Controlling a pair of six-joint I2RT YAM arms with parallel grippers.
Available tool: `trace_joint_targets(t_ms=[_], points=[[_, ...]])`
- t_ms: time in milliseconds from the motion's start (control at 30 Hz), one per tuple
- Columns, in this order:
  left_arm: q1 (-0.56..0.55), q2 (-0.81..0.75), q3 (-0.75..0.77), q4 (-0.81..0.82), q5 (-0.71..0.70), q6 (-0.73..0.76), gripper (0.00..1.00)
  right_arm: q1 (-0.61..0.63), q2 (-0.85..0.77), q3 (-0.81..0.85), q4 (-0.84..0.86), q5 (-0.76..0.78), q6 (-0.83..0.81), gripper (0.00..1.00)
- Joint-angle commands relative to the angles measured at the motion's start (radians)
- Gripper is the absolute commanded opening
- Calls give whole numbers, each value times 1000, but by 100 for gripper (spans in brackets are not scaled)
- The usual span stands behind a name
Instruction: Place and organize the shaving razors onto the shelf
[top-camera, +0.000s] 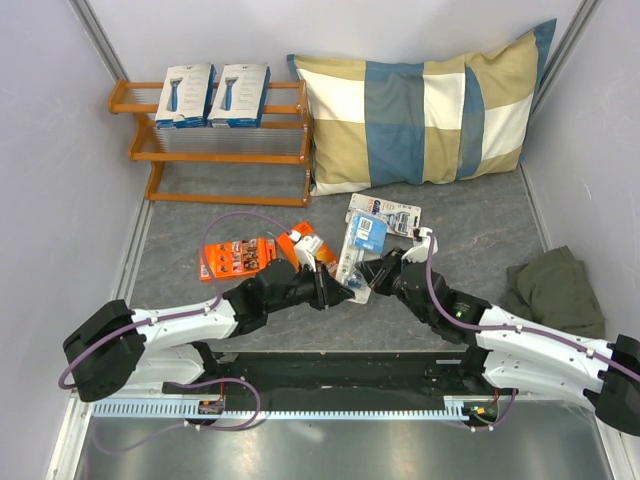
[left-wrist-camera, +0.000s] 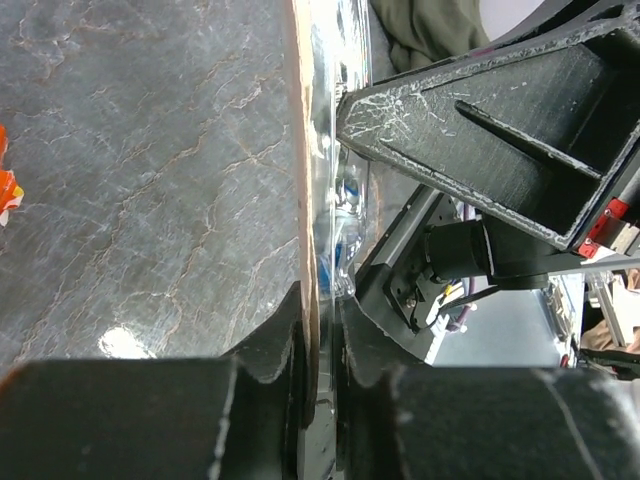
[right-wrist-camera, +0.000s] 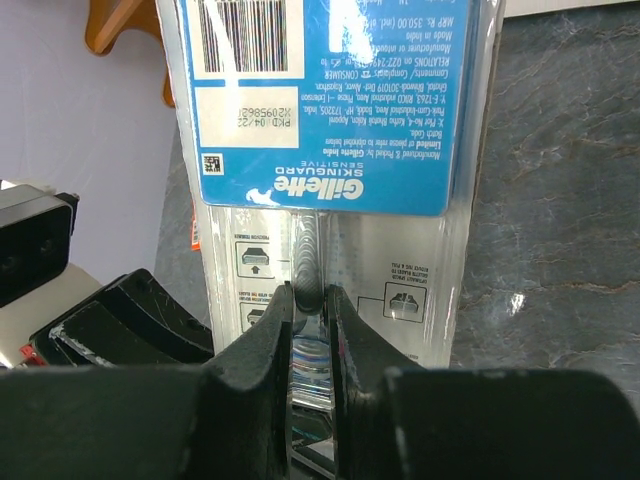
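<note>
Blister pack (top-camera: 361, 238) pinched from 2 sides, mid-table and well in front of the shelf (top-camera: 215, 150).
The left gripper (left-wrist-camera: 318, 305) is clamped on its thin edge, the right gripper (right-wrist-camera: 308, 300) on its clear bottom strip. A 2nd blister pack (top-camera: 398, 214) lies just behind it and 2 orange packs (top-camera: 236, 259) to its left. 2 white boxes (top-camera: 186, 95) stand on the shelf's top tier, beside the pillow (top-camera: 420, 110).

Blue-and-beige checked pillow (top-camera: 430, 115) — far side, against the wall. Crumpled olive cloth (top-camera: 555, 290) — right edge of grey worktop (top-camera: 470, 215).
</note>
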Motion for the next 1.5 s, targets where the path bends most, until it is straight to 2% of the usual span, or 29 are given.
trace_joint_targets(t_ms=[0,67,100,133,167,267,367,500,600,800,900,1000,1167,1300,1467], points=[[3,-42,-11,29,-87,18,2,2,-37,-8,66,-14,3,30],[3,-48,-11,21,-90,16,2,2,-46,-11,71,-11,-3,41],[3,-50,-11,17,-91,15,2,2,-49,-16,75,-12,-8,51],[3,-48,-11,17,-93,15,2,2,-55,-16,78,-11,-11,56],[3,-48,-11,15,-93,13,2,2,-57,-17,78,-11,-14,67],[5,-44,-9,14,-93,10,2,2,-63,-21,80,-12,-18,82],[6,-41,-5,5,-93,10,2,2,-68,-24,80,-14,-26,90],[23,-45,5,-26,-87,22,2,0,-80,-30,80,-21,-38,95],[75,-53,-3,-20,-27,15,2,2,-90,-34,78,-21,-49,96],[262,-79,-49,46,182,-10,2,2,-86,-36,75,-37,-69,98],[380,-91,-67,95,364,-22,2,2,-75,-37,78,-44,-75,98],[498,-116,-94,136,476,-50,2,2,-63,-40,95,-63,-101,98],[666,-108,-83,170,605,-91,2,2,-35,-44,120,-83,-121,98],[778,-29,-74,357,769,-252,2,0,0,-45,144,-109,-127,98],[884,103,-19,561,875,-437,2,0,28,-45,176,-141,-147,98]])
